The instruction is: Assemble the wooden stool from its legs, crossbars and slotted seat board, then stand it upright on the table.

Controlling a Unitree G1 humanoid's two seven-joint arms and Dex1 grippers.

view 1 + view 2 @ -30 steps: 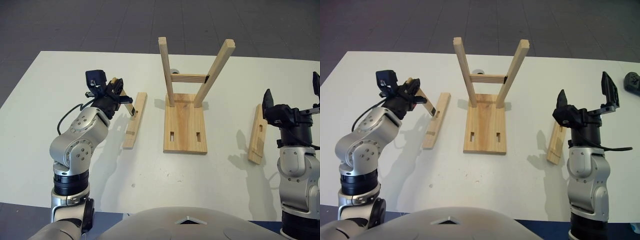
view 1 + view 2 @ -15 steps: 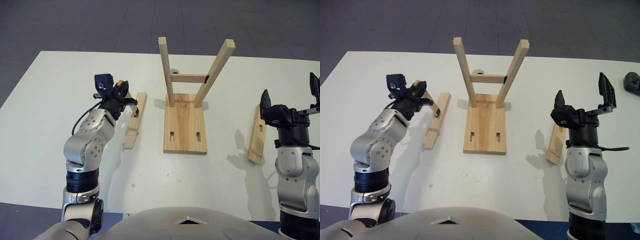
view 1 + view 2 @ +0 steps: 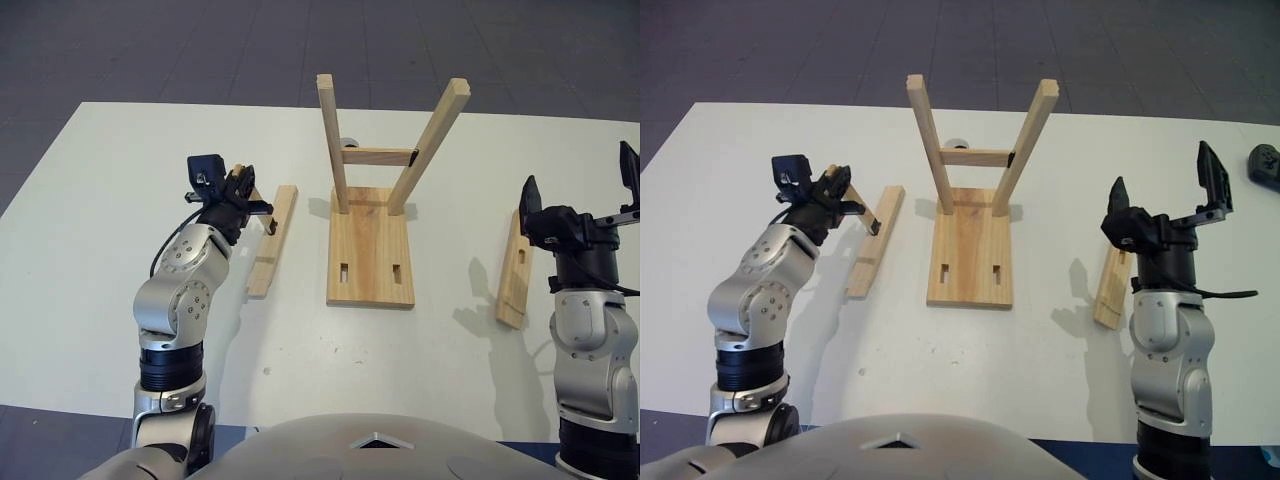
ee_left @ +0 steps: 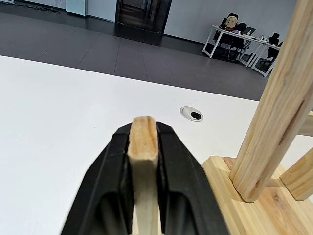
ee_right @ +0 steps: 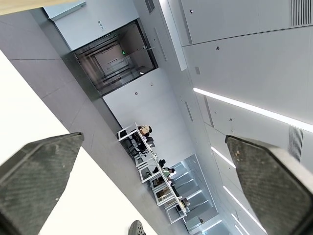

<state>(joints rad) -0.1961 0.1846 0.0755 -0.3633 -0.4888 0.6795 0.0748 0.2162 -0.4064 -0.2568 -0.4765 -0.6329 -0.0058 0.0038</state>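
Left gripper [image 3: 250, 198] is clamped on a short pale wooden crossbar [image 4: 143, 161]; the wrist view shows both black fingers [image 4: 110, 166] pressed flat on its sides with the end grain poking out between them. Right gripper [image 3: 1164, 200] has its fingers spread wide with nothing in them, pointing forward, raised over the right side of the white table [image 3: 100, 200]. Partly built: the flat slotted pine seat board [image 3: 370, 255] lies mid-table with two long wooden legs [image 3: 330, 130] standing in its far end, tied by a fitted crossbar [image 3: 378, 155], and the two near slots [image 3: 343, 271] are unfilled. One loose notched wooden leg [image 3: 268, 245] lies flat just left of the board, and another loose leg [image 3: 515, 268] lies flat to the right, near the right gripper. Key relation: the left loose leg sits just beside the left gripper on its board side, long axis running away from the robot, roughly parallel to the board's long edge. The held crossbar angles down across that axis toward the leg's upper half. Can't tell whether its tip touches or has entered the notch. The left arm is clearly the nearer one, so I'd judge the next step to be seating the crossbar into that leg, which needs the tip squared to the notch.
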